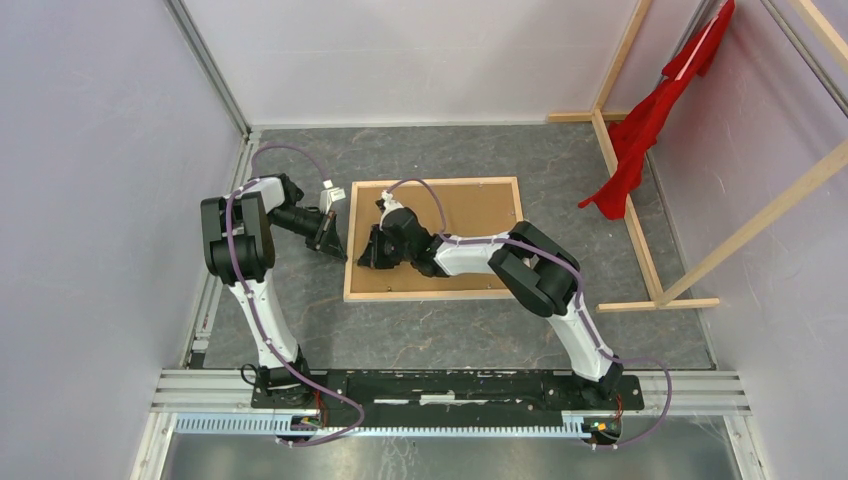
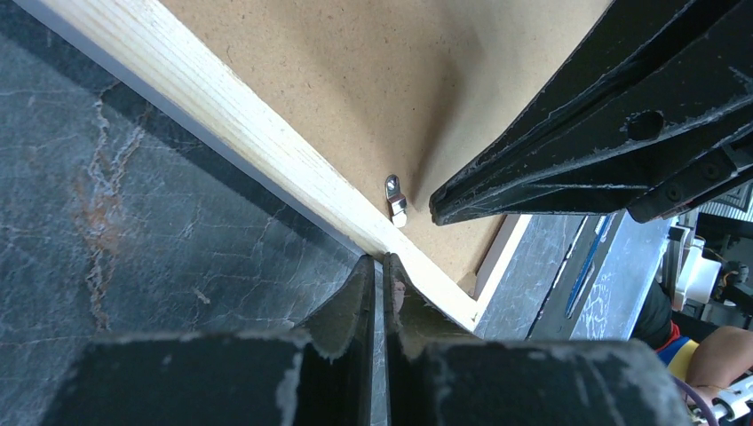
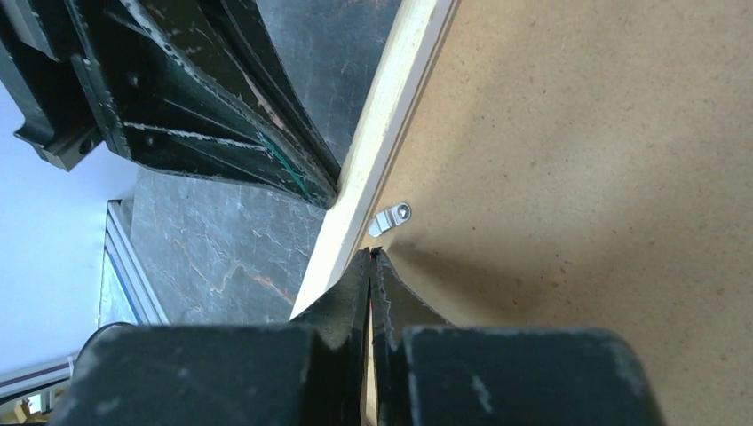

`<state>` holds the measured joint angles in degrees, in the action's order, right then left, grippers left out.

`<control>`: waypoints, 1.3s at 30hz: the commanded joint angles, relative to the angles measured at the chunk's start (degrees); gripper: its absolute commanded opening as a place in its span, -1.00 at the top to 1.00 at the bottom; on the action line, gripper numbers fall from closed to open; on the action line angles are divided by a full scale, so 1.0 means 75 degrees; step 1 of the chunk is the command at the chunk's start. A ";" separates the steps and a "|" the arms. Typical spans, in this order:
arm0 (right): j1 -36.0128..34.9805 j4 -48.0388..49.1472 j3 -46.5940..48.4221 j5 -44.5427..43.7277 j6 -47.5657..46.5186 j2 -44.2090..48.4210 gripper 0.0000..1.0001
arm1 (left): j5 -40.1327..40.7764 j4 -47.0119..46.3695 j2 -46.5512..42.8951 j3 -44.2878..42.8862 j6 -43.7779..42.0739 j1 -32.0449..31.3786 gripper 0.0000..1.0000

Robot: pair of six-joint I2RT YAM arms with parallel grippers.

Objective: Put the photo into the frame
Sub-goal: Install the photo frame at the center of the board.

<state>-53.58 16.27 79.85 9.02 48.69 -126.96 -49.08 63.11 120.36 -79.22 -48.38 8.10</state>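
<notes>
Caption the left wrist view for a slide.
Shut left gripper at the frame edge, metal clip and right gripper beside it.

Dark grey marbled table [image 1: 450, 335]. Lying flat around its middle, nearer the far edge: the frame [image 1: 420, 294], bare wood back up, brown backing board [image 1: 480, 215] set inside. Along the right edge, bare wooden beams [image 1: 660, 304], red cloth [image 1: 650, 120] hung on them.

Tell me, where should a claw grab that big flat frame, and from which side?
Probably its thin left border. The frame lies flat, back up, with the brown board filling it, so only that narrow rim can be pinched. Come down from above, straddling the rim, clear of the small metal clip.
</notes>
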 commanded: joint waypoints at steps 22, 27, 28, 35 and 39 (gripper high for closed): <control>-0.0039 -0.0191 0.0556 -0.0314 -0.0109 -0.0264 0.98 | 0.0447 -0.0712 0.0007 0.0156 -0.0048 -0.0099 0.80; -0.0017 -0.0205 0.0589 -0.0358 -0.0134 -0.0346 0.99 | 0.0439 -0.0705 0.0007 0.0154 -0.0059 -0.0099 0.80; -0.0015 -0.0201 0.0608 -0.0358 -0.0128 -0.0365 0.99 | 0.0430 -0.0716 0.0001 0.0165 -0.0061 -0.0106 0.80; 0.0035 -0.0213 0.0708 -0.0372 -0.0115 -0.0471 0.99 | 0.0434 -0.0588 -0.0031 0.0144 -0.0180 -0.0101 0.80; 0.0039 -0.0239 0.0743 -0.0370 -0.0113 -0.0530 0.99 | 0.0441 -0.0593 -0.0005 0.0145 -0.0188 -0.0100 0.80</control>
<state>-53.49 14.76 83.55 7.49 48.60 -129.43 -49.06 63.11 120.36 -79.20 -48.38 8.12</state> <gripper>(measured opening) 0.011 0.108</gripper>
